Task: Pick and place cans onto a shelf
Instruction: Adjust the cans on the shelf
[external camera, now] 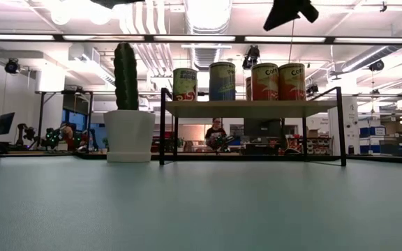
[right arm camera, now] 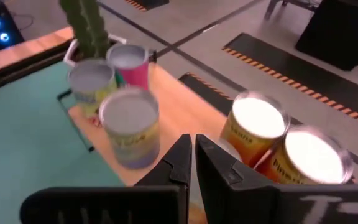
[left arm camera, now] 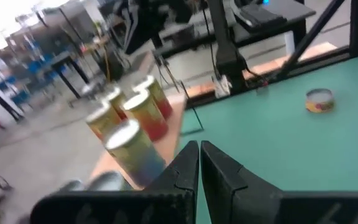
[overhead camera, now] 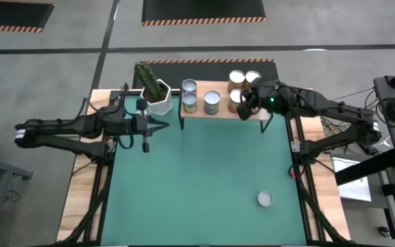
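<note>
The light-wood shelf [overhead camera: 221, 113] stands at the back of the green mat, and also shows in the low view [external camera: 250, 108]. Several cans stand on it: three at its left [overhead camera: 190, 102], two at its back right [overhead camera: 236, 77], and one orange can [overhead camera: 234, 98] partly hidden by my right gripper [overhead camera: 247, 103]. That gripper is shut and empty, just above the shelf's right part; it also shows in the right wrist view [right arm camera: 191, 149]. One more can [overhead camera: 265, 199] sits on the mat at the front right. My left gripper [overhead camera: 163, 125] is shut and empty, left of the shelf.
A white hexagonal pot with a cactus [overhead camera: 158, 96] stands just left of the shelf, close to my left gripper. A person [external camera: 215, 132] sits far behind the table. The green mat [overhead camera: 204, 178] spreads in front of the shelf.
</note>
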Controlling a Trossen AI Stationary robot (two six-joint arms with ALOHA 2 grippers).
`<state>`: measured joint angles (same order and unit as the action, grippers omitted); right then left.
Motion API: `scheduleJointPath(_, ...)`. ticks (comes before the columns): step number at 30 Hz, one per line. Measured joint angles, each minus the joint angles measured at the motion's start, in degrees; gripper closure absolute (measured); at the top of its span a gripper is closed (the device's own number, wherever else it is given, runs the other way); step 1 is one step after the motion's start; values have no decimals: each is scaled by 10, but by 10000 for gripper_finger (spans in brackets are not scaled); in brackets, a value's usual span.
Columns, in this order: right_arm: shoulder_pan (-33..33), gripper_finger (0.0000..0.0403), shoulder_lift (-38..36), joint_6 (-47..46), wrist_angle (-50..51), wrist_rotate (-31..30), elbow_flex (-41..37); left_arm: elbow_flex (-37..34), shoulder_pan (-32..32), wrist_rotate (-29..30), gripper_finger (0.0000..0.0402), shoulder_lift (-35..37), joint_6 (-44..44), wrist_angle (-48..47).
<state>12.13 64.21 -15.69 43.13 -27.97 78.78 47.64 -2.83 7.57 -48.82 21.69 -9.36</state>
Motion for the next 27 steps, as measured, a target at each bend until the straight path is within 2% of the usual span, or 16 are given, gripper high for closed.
scheduleJointPath(9,68,390,83,20,5,59,92,-9,0,9,402,55,14,-24)
scheduleJointPath(19,165,390,198,33,83,119,179,-16,0,9,402,72,14,-26)
scheduleJointPath(27,203,390,255,38,133,114,234,-16,0,9,402,72,16,-37)
